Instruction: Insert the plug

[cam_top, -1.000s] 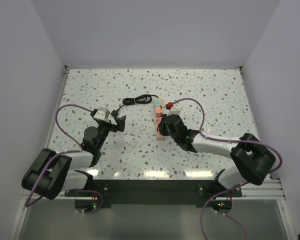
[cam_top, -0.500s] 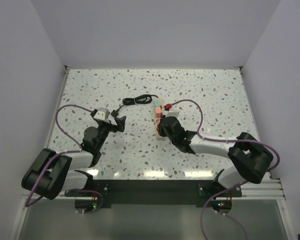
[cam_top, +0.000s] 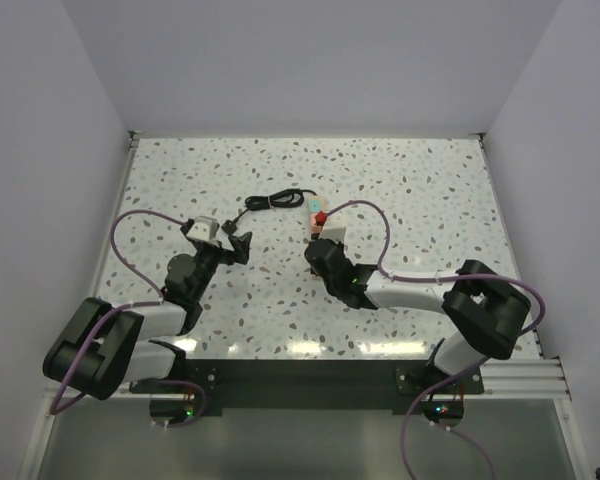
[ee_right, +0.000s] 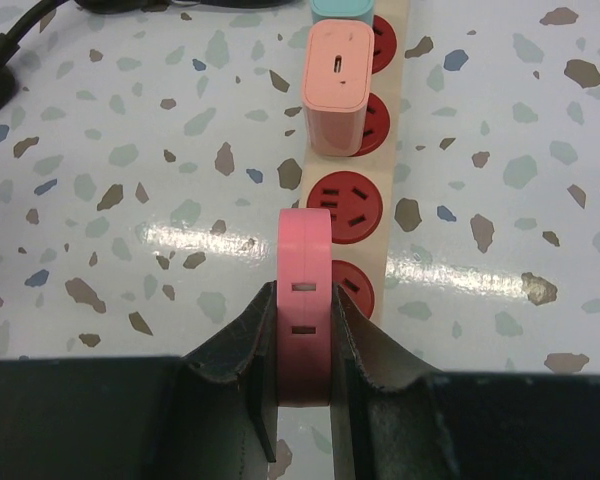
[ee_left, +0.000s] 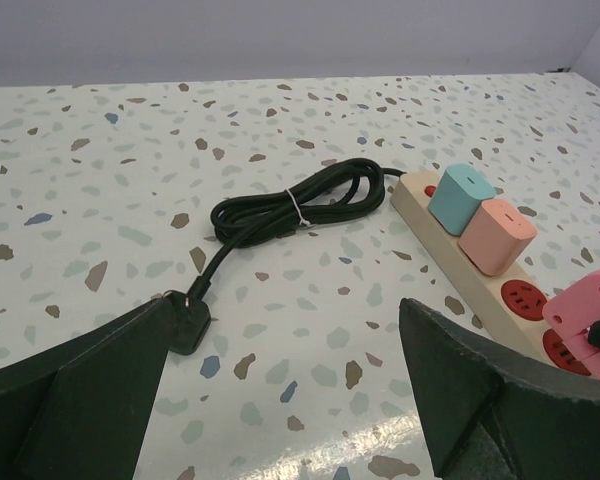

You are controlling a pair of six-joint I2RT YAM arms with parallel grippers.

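Note:
My right gripper (ee_right: pixel 305 330) is shut on a flat pink plug (ee_right: pixel 305 290), held edge-up just left of the nearest red socket (ee_right: pixel 350 285) of the beige power strip (ee_right: pixel 392 170). A second empty socket (ee_right: pixel 345 205) lies beyond it. A pink adapter (ee_right: pixel 338 85) and a teal adapter (ee_right: pixel 342 8) sit in the far sockets. In the top view the right gripper (cam_top: pixel 325 255) is at the strip's (cam_top: pixel 317 228) near end. My left gripper (ee_left: pixel 285 380) is open and empty, with the strip's black cord plug (ee_left: pixel 185 325) beside its left finger.
The black cord (ee_left: pixel 290 205) lies coiled and tied left of the strip's far end, also in the top view (cam_top: pixel 273 201). The left gripper (cam_top: pixel 237 245) is held well above the speckled table, left of the strip. White walls surround the table.
The right arm has swung left and the gripper with the pink plug has shifted slightly toward the near end of the strip. The left arm has not moved.

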